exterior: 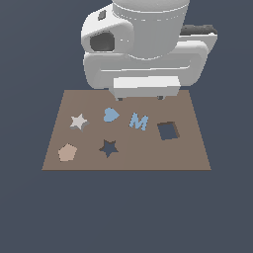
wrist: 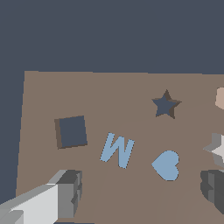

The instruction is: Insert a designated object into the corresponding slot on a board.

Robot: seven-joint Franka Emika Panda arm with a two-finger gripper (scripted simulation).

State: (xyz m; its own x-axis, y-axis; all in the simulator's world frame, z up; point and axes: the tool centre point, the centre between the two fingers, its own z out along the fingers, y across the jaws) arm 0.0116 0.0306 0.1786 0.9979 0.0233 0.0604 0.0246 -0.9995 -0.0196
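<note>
Fingers (wrist: 70, 192) apart, empty | one star piece (exterior: 78, 121) | one board (exterior: 188, 153)

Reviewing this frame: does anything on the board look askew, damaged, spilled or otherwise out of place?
Nothing stands out. The star piece, heart, letter M and pentagon all lie flat on the board. The star slot and square cutout are unfilled, and the gripper hangs above with jaws apart.
</note>
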